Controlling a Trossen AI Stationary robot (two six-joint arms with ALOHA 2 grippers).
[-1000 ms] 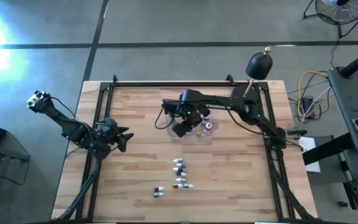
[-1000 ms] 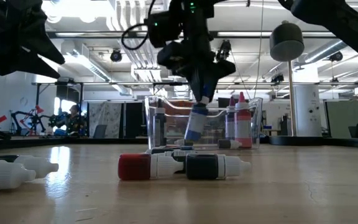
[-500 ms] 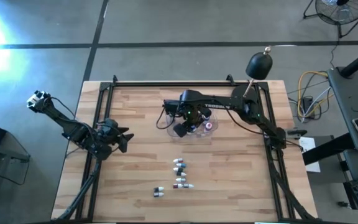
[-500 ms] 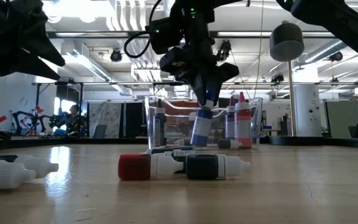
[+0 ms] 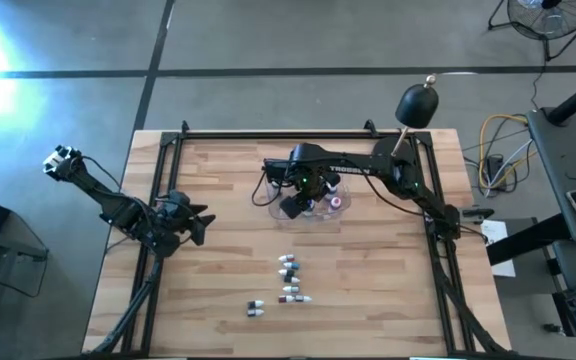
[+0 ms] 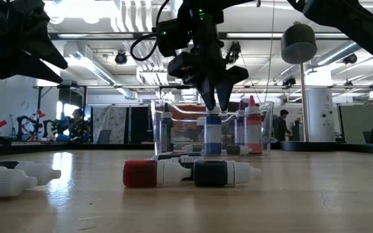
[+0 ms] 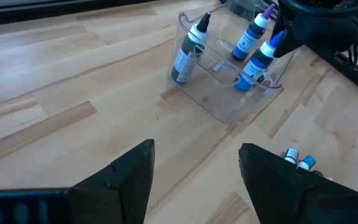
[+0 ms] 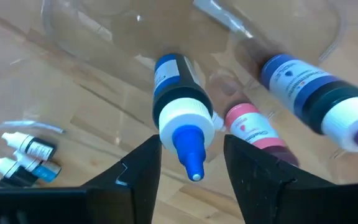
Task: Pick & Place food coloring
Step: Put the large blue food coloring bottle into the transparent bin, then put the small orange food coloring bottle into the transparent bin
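The blue bottle [image 6: 212,134] is now standing upright inside the clear tub [image 6: 164,129], no longer tilted; right claw [image 6: 215,103] is spreading just above its tip, gripping nothing; left claw [image 5: 200,222] is waiting open, well apart from the tub

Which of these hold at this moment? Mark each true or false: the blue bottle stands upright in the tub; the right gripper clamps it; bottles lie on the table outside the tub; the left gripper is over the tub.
1. The blue bottle stands upright in the tub. True.
2. The right gripper clamps it. False: its fingers stand apart above the cap.
3. Bottles lie on the table outside the tub. True.
4. The left gripper is over the tub. False: it waits at the table's left side, open.
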